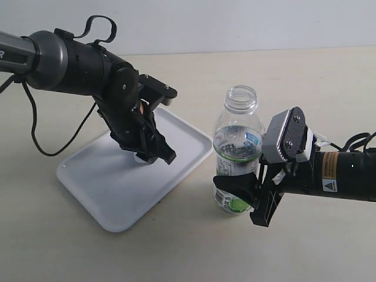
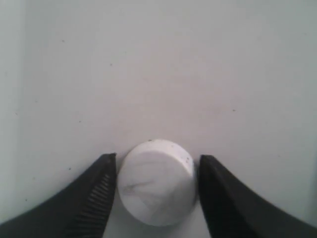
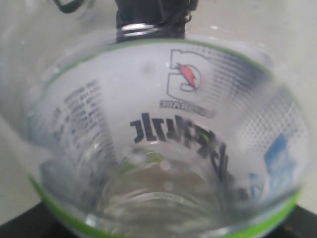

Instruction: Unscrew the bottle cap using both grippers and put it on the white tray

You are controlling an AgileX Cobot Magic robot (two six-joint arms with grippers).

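Bottle (image 1: 238, 132) 1 | cap (image 2: 157, 182) 1, maybe gripped | tray (image 1: 117, 191) 1 | grippers (image 1: 154, 154) (image 1: 247, 200) 2

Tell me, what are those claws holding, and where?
The right gripper clamps the bottle low on its body. The left gripper straddles the bottle cap; whether it grips cannot be told.
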